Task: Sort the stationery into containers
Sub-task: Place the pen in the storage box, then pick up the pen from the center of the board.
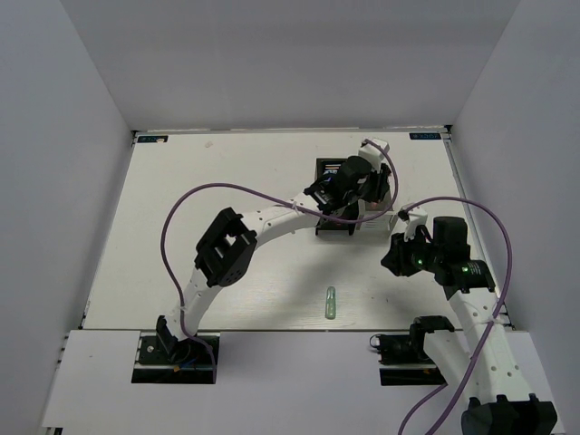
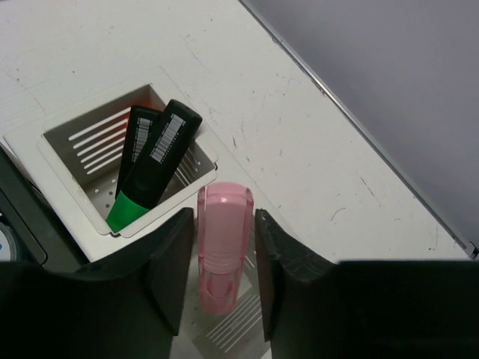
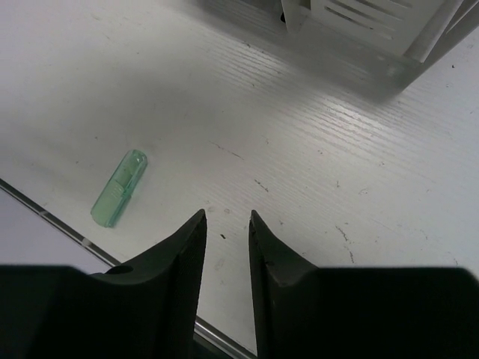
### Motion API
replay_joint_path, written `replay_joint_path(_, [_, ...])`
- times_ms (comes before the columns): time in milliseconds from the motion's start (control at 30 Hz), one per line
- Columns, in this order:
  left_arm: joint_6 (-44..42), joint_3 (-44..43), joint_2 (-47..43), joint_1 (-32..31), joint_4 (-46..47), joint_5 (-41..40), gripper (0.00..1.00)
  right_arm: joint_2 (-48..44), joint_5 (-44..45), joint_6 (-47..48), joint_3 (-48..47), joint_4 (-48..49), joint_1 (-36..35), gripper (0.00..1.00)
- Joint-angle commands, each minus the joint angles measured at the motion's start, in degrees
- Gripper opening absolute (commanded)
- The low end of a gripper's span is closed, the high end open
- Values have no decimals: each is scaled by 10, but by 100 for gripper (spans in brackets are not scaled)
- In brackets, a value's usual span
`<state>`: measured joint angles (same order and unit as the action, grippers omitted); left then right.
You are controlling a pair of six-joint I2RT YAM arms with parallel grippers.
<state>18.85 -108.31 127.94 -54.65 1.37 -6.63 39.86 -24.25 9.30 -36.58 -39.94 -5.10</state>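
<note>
Left wrist: pink capsule (image 2: 223,250) upright between jaws of left gripper (image 2: 224,221), above white container (image 2: 88,143); grip unclear

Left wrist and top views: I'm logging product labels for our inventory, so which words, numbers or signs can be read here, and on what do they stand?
No text is legible in any view.
black highlighters: white printed strips on the barrels, too blurred to read.
far-left blue sticker and far-right blue sticker: marks too small to read.
</note>
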Motion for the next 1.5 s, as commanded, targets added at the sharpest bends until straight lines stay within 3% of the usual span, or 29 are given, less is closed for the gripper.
replay_joint_path(0, [-7, -8, -7, -1, -12, -7, 50, -2, -23, 2, 4, 14, 7, 34])
replay_joint_path(133, [-8, -8, -11, -1, -30, -8, 59, -5, -35, 5, 4, 13, 13, 41])
replay_joint_path(200, [-9, -10, -16, 0, -34, -10, 59, -2, -42, 6, 4, 10, 12, 45])
replay_joint_path(267, [-11, -10, -22, 0, -35, -12, 59, -5, -53, 7, 5, 10, 15, 45])
replay_joint_path(300, [-13, -9, -27, -1, -33, -14, 57, -6, -57, 9, 4, 7, 15, 38])
replay_joint_path(367, [-17, 5, -41, -2, -26, -13, 43, -7, -79, 20, 6, 3, 17, 18])
replay_joint_path(400, [-20, 8, -56, -3, -25, -13, 22, -4, -91, 25, 7, 1, 16, 4])
replay_joint_path(467, [-46, 21, -104, -9, -29, -18, 6, 5, -127, 28, 9, -3, 13, 0])
replay_joint_path(533, [-71, 47, -169, -19, -42, -32, 2, 24, -168, 37, 5, -16, 9, 0])
replay_joint_path(600, [-93, 70, -208, -25, -58, -45, 11, 70, -184, 45, -21, -32, -1, 0])
replay_joint_path(633, [-95, 113, -277, -31, -91, -56, 31, 81, -185, 54, -27, -38, -6, 0])
replay_joint_path(733, [-84, 217, -379, -35, -169, -82, 48, 138, -162, 57, -53, -58, -43, 0])
replay_joint_path(933, [-36, 496, -645, -14, -290, -172, 65, 258, -51, -17, -141, -76, -205, 0])
replay_joint_path(967, [-18, 515, -720, -7, -338, -188, 69, 288, -27, -28, -159, -84, -219, 0])
replay_joint_path(1100, [32, 590, -843, -3, -432, -216, 84, 339, -4, -67, -169, -77, -286, 2])
replay_joint_path(1167, [63, 626, -898, -3, -489, -239, 88, 357, 10, -104, -162, -59, -317, 15])
replay_joint_path(1200, [71, 643, -934, -4, -500, -243, 88, 361, 26, -118, -157, -45, -323, 35])
replay_joint_path(1300, [101, 685, -1024, -3, -528, -263, 89, 396, 69, -164, -158, -34, -353, 58])
replay_joint_path(1467, [110, 738, -1079, -4, -532, -269, 91, 458, 154, -234, -158, -20, -401, 66])
